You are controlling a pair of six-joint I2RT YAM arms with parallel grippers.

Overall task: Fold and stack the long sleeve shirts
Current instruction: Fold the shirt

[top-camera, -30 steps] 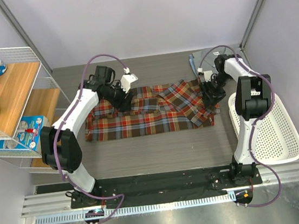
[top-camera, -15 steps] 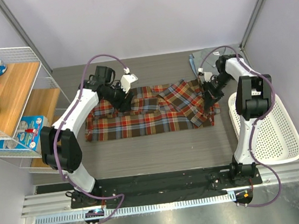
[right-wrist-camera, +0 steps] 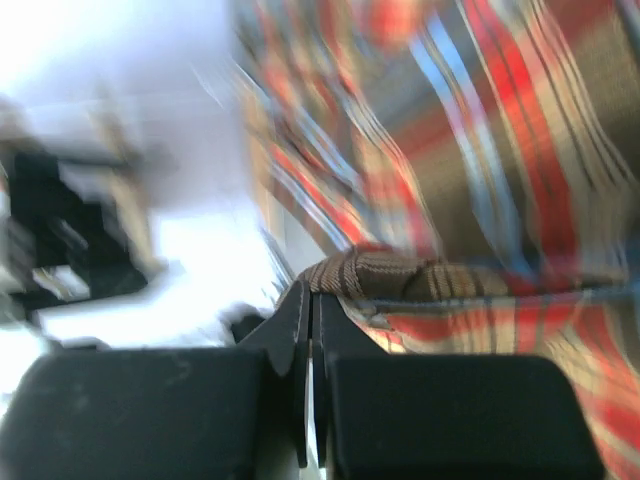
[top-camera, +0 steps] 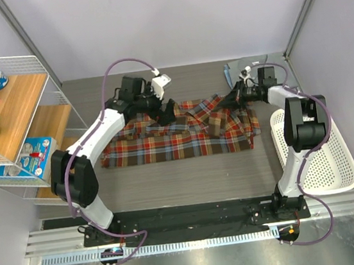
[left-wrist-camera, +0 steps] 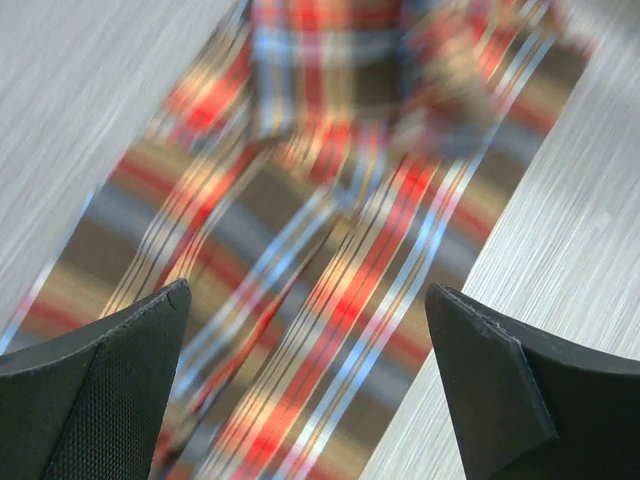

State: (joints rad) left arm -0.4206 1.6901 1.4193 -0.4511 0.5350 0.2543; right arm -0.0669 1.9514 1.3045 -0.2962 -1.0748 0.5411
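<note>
We see the left claw [top-camera: 166,111] hanging over the back edge of the plaid shirt [top-camera: 165,143], its jaws spread as wide as they go and nothing between them. In the left wrist view its two black fingers [left-wrist-camera: 110,400] stand far apart at the bottom corners. The plaid shirt [left-wrist-camera: 330,250] lies directly under the left claw [left-wrist-camera: 308,295] and runs away from it in a long band, with bare bench [left-wrist-camera: 560,250] on either side. That view is blurred, so we cannot tell whether the band is a sleeve or part of the body.

The right claw [top-camera: 223,101] points leftward over the right end of the same shirt, with its jaws pressed together. In the right wrist view the fingers [right-wrist-camera: 450,420] meet in a thin seam. A bunched fold of the plaid cloth is caught at the tips of the right claw [right-wrist-camera: 310,295], and more of the shirt [right-wrist-camera: 500,130] spreads beyond and to the right of them. From above, the cloth just under this claw rises off the bench [top-camera: 189,182] in a peak, while the rest lies flat to its left and in front of both claws.

The grey-blue shirt [top-camera: 232,69] lies just behind the right claw, at the back right of the bench. Much of it shows past the arm. A white basket [top-camera: 326,159] sits to the right of that claw and nearer to us. A wire shelf [top-camera: 8,127] stands well off to the left of the left claw.
</note>
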